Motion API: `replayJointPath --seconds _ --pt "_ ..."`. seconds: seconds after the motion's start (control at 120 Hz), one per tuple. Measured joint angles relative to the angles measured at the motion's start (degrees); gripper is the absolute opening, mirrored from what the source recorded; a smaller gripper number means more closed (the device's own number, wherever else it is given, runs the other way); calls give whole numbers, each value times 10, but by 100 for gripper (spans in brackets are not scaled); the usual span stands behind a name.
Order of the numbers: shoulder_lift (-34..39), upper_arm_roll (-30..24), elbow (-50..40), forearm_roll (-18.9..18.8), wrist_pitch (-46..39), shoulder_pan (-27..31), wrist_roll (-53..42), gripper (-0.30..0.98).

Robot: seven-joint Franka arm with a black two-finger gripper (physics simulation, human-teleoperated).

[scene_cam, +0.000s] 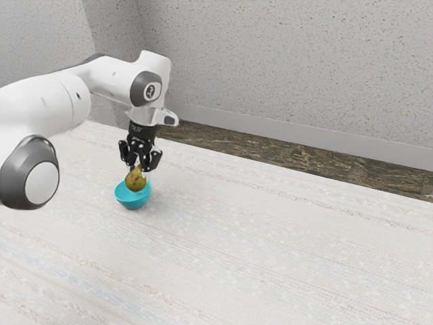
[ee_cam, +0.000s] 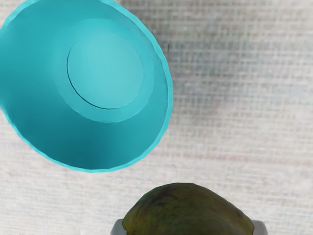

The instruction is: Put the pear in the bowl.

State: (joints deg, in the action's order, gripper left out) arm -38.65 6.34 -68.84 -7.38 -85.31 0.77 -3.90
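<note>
Above the tabletop [scene_cam: 270, 257] nr. the upright teal bowl [scene_cam: 133, 200], hand [scene_cam: 140, 167] has pear [scene_cam: 135, 181] gripped btwn 2 fingers, spread w/ its width.

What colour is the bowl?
Turquoise inside and out; the bowl shows best in the wrist view.

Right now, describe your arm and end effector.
My arm is smooth and white, with dark grey joint housings around pale discs. The end effector is black and two-fingered, with knobbly linkages; its pale marking is too small to read.
</note>
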Motion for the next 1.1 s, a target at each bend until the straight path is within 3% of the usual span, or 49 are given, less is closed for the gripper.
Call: replayJointPath --seconds 0.367,0.492,0.575,0.742,1.008,1.1 --pt "-43 16 43 -5 -39 26 -47 -11" --pt "-44 16 43 -5 -45 24 -58 -18" --pt "-43 17 43 -2 -46 24 -64 12" --pt "-43 18 43 13 -43 24 -77 40" --pt "-32 18 41 20 -39 20 -92 61" --pt "48 16 10 26 -38 -12 -96 63"
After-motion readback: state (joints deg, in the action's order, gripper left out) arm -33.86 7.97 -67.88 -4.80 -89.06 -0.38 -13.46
